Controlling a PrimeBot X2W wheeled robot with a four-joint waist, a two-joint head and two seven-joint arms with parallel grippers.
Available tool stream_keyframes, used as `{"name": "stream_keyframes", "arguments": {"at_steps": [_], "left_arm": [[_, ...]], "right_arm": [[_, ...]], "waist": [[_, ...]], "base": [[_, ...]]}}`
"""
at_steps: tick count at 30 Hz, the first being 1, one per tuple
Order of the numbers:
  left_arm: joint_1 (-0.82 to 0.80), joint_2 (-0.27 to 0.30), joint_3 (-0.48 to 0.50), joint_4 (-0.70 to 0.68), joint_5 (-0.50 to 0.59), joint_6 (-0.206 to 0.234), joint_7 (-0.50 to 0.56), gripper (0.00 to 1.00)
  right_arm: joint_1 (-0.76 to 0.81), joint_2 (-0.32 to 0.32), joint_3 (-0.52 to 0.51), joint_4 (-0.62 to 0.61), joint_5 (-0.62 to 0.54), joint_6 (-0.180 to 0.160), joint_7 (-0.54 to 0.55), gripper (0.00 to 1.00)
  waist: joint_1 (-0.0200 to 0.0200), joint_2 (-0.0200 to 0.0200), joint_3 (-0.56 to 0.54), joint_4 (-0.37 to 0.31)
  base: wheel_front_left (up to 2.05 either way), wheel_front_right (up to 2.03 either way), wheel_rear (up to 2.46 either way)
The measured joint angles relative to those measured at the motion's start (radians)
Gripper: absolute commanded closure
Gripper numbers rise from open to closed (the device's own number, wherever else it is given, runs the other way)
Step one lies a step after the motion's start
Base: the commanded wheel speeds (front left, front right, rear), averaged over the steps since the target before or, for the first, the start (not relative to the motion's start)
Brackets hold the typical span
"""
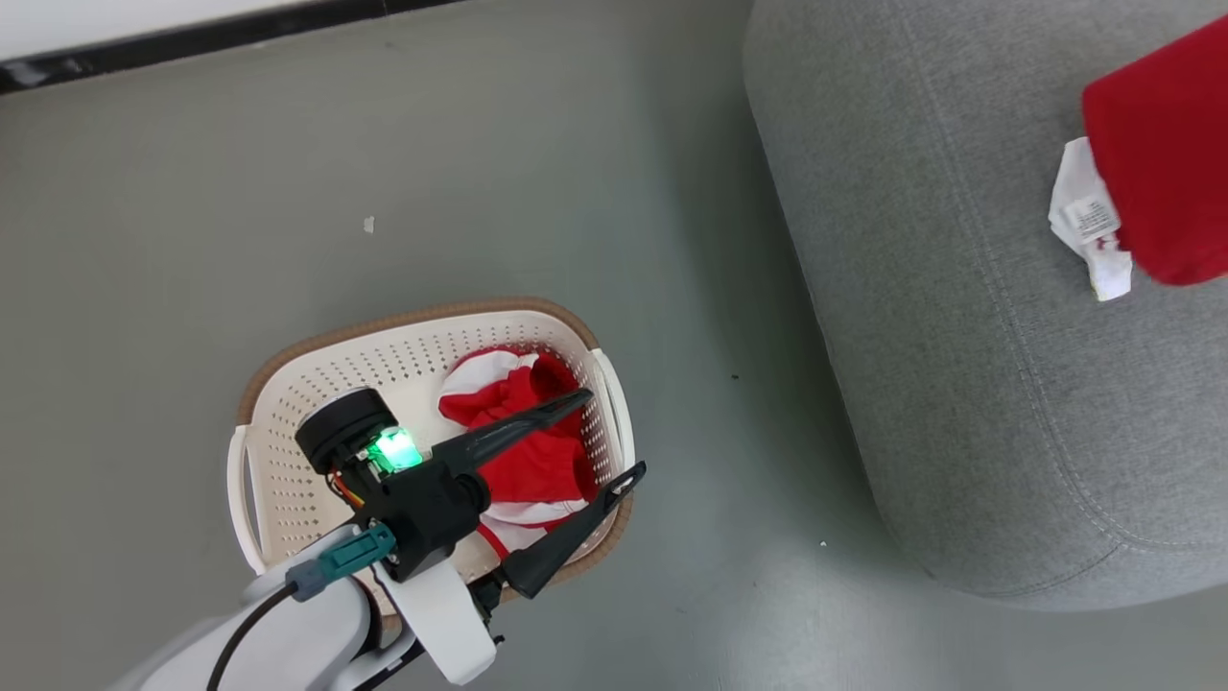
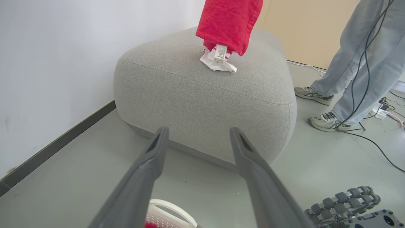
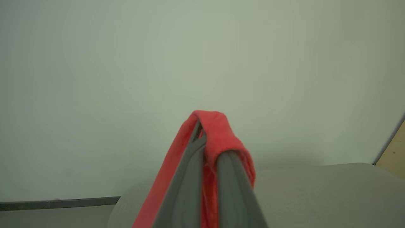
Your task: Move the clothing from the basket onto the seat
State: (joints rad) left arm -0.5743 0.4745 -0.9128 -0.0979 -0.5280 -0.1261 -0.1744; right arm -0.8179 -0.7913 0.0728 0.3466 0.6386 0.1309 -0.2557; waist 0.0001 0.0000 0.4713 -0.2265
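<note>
Two red garments show: the first garment (image 1: 532, 461) lies in the basket (image 1: 403, 321) at the lower left of the head view, under the left gripper (image 1: 614, 432), whose fingers are spread apart and empty. The right gripper (image 3: 205, 139) is clenched on the second garment (image 3: 218, 126), which hangs at the upper right, its white label (image 1: 1089, 226) resting on the seat (image 1: 959, 336).

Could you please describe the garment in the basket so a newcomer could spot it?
Left of the grey seat stands a cream basket. The garment lies crumpled in its right half, beneath the left tool. Unlike the red piece held over the seat, it shows white bands.
</note>
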Motion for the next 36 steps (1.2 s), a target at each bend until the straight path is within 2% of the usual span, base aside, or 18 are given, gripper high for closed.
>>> {"name": "stream_keyframes", "arguments": {"at_steps": [17, 20, 28, 29, 33, 36], "left_arm": [[-0.056, 0.025, 0.016, -0.036, 0.002, 0.000, 0.010, 0.00], [-0.057, 0.030, 0.020, -0.037, 0.004, 0.000, 0.010, 0.00], [-0.080, 0.031, 0.028, -0.034, 0.004, 0.000, 0.009, 0.00], [-0.080, 0.032, 0.027, -0.034, 0.004, 0.000, 0.006, 0.00], [-0.080, 0.034, 0.024, -0.023, 0.004, 0.000, 0.004, 0.00], [-0.080, 0.035, 0.021, -0.019, 0.004, 0.000, -0.003, 0.00]], "right_arm": [[0.011, 0.031, 0.032, 0.216, -0.011, 0.000, 0.000, 1.00], [0.012, 0.053, 0.036, 0.229, -0.016, 0.000, 0.002, 1.00], [-0.010, 0.083, 0.048, 0.337, 0.016, 0.000, 0.062, 1.00], [-0.016, 0.090, 0.049, 0.345, 0.023, 0.000, 0.067, 0.94], [-0.028, 0.126, 0.052, 0.376, 0.028, 0.000, 0.102, 0.84], [-0.027, 0.136, 0.067, 0.385, 0.030, 0.000, 0.133, 0.61]], "waist": [[0.0000, 0.0000, 0.108, 0.016], [0.0000, 0.0000, 0.121, 0.016], [0.0000, 0.0000, 0.143, 0.011], [0.0000, 0.0000, 0.143, 0.010], [0.0000, 0.0000, 0.136, 0.006], [0.0000, 0.0000, 0.131, 0.005]], "base": [[0.00, 0.00, 0.00], [0.00, 0.00, 0.00], [0.00, 0.00, 0.00], [0.00, 0.00, 0.00], [0.00, 0.00, 0.00], [0.00, 0.00, 0.00]]}}
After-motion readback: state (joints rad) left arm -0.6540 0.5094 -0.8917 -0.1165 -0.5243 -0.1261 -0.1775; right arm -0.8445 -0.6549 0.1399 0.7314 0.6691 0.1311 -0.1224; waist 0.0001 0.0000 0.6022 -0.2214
